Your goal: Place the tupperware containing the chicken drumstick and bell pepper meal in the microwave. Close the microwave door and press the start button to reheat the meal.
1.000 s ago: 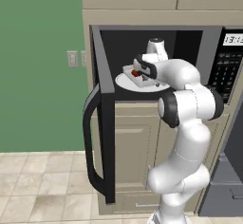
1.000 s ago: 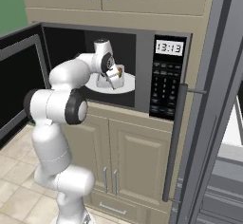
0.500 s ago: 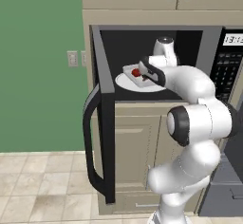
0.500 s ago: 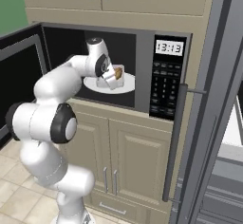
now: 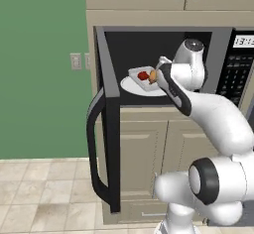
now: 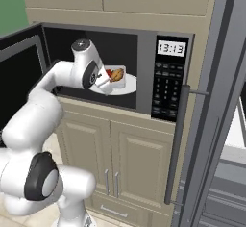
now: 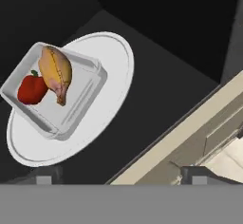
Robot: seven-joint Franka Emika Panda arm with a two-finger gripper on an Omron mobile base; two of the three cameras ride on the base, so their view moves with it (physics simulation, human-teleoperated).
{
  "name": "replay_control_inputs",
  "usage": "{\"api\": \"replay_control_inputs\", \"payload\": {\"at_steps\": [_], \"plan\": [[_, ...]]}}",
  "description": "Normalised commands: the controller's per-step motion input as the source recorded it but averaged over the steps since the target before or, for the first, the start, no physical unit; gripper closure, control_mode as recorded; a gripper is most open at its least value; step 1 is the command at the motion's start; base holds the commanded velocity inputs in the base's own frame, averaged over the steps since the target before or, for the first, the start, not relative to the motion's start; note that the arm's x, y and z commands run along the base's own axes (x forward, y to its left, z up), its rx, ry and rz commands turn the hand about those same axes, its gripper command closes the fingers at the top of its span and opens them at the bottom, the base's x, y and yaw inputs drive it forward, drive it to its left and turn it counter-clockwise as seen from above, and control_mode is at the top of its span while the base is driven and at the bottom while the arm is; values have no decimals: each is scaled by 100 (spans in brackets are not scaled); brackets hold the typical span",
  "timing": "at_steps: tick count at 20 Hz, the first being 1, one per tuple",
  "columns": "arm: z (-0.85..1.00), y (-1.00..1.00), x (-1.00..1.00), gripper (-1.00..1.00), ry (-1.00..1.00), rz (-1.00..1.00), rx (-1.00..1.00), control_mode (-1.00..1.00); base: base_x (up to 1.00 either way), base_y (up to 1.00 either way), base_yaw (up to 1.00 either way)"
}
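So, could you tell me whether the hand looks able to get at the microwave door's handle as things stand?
Probably yes: the hand is open and holds nothing, the tupperware sits on the turntable plate, and the handle on the swung-open microwave door looks unobstructed.

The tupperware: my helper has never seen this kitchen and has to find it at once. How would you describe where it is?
Look into the open black microwave built in under the beige cabinets. On its round white turntable plate sits the tupperware, a shallow light-grey rectangular tray. It alone holds food: a red bell pepper beside a tan chicken drumstick.
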Motion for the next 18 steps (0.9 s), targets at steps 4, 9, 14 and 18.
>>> {"api": "replay_control_inputs", "payload": {"at_steps": [4,9,14,18], "plan": [[26,0,-100,-100,-26,28,-3,-100,0,0,0],[19,6,-100,-100,-17,36,-10,-100,0,0,0],[31,23,-100,-100,-6,37,-20,-100,0,0,0],[56,43,-100,-100,0,33,-29,-100,0,0,0]]}}
